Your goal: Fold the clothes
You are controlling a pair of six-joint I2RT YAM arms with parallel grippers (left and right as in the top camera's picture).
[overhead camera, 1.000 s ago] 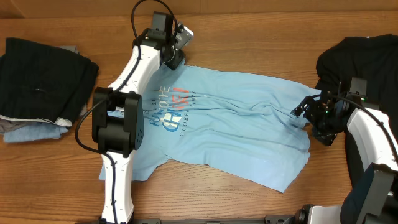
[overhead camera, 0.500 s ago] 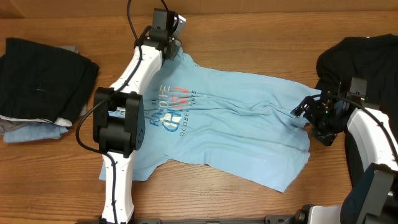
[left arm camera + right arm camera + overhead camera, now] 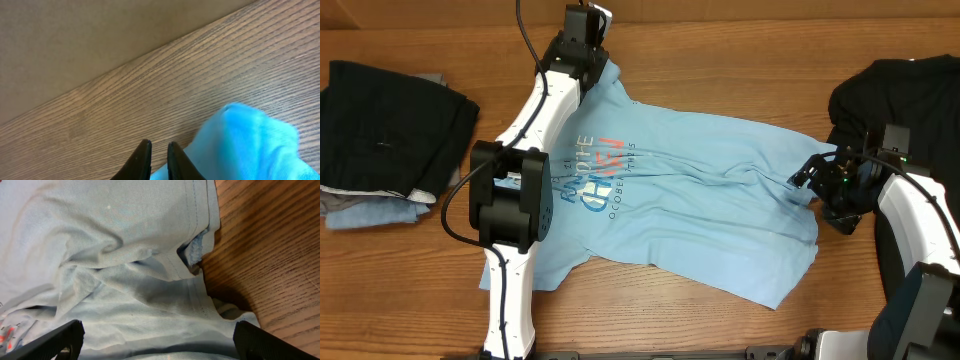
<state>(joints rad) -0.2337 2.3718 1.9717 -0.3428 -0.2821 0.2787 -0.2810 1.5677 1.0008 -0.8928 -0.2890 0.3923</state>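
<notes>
Two arms: your left arm (image 3: 545, 105) reaches to the far side of the desk (image 3: 720, 70), and your right arm (image 3: 920, 215) waits at the right end.
Folded pile: at the far left lies a stack of black, grey and dull-blue garments (image 3: 390, 130). It is well apart from the job and needs nothing from you.
Left jaws: they are almost pressed together with only a sliver of gap. Blue fabric bunches just beside them in the wrist view, and from overhead the shirt is drawn up into a peak at that spot. You appear to be pinching the far upper corner of the shirt.
Task's thing: the sky-blue T-shirt (image 3: 700, 200) lies print-up across the middle of the desk. It sits askew, with creases running along its middle.
Right jaws: they are spread wide and hold nothing. They hover over the rumpled edge at the shirt's right end.
Black shirt (image 3: 890, 85): it is heaped at the far right, behind your right arm, and is not part of this fold.
Done so far: as far as you can see, nothing is folded. The shirt is one open layer, and only the spreading-out has begun.
Left to do: nearly everything. You probably need to pull the shirt flat and square, smooth the creases, then turn in the sides and double it over.
</notes>
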